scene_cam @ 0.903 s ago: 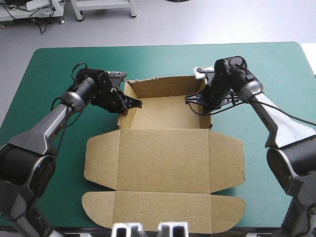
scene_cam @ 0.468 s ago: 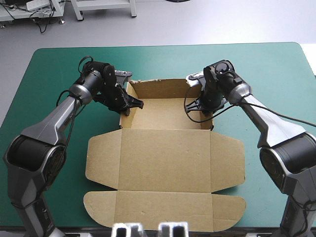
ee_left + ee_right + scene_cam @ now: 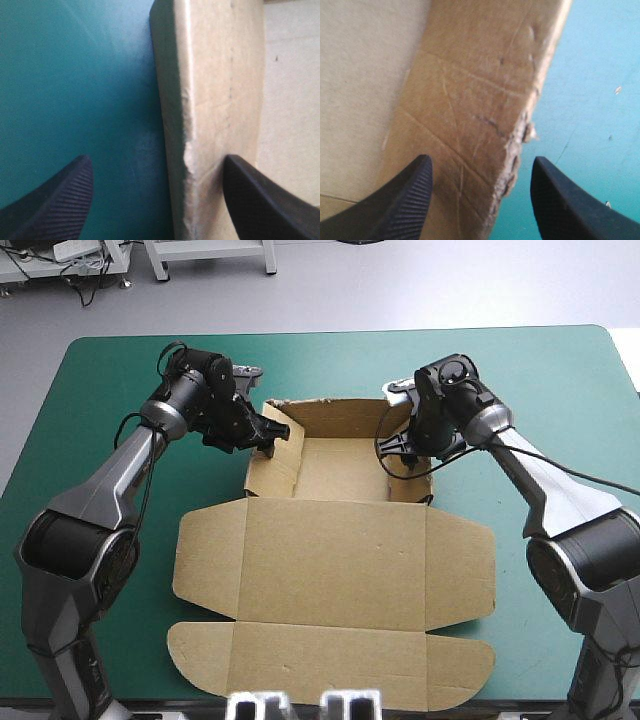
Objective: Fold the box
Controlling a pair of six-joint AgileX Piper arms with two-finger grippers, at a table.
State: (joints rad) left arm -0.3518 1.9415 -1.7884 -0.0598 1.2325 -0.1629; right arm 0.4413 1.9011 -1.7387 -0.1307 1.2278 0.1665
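**The box** (image 3: 335, 560), a cut sheet of brown board, lies at the middle of the teal-green cover (image 3: 100, 370), partly raised.

- **Near end:** a narrow strip with rounded ends (image 3: 330, 665) lies flat at the box's near end.
- **Lid panel:** beyond the strip the broad lid panel (image 3: 335, 540) also lies flat. A short side flap is spread out on each side of it.
- **Tray:** beyond the lid panel, the far part of the box forms an open tray with its walls raised.
- **Left wall:** the left wall (image 3: 270, 465) stands tilted, so that its broad face shows from above.
- **Right wall:** the right wall (image 3: 412, 475) stands closer to upright.
- **Left gripper:** the left gripper (image 3: 272, 432) is at the middle of the left wall. In the left wrist view this gripper (image 3: 160, 200) has its black fingers well apart, with the wall's edge (image 3: 215, 100) running between them. One finger (image 3: 55, 200) is outside the box over the cover, and the other (image 3: 265, 205) is on the tray side.
- **Right gripper:** the right gripper (image 3: 405, 455) is at the right wall. In the right wrist view it (image 3: 480, 200) is likewise spread, and the wall's frayed edge (image 3: 470, 115) lies between its fingers. One finger (image 3: 395, 205) is on the tray side and the other (image 3: 570, 205) is over the cover outside the box.
- **Contact:** whether any finger presses the board cannot be told.
- **Far wall:** the far wall (image 3: 335, 412) closes the tray's far side and spans between the two grippers.
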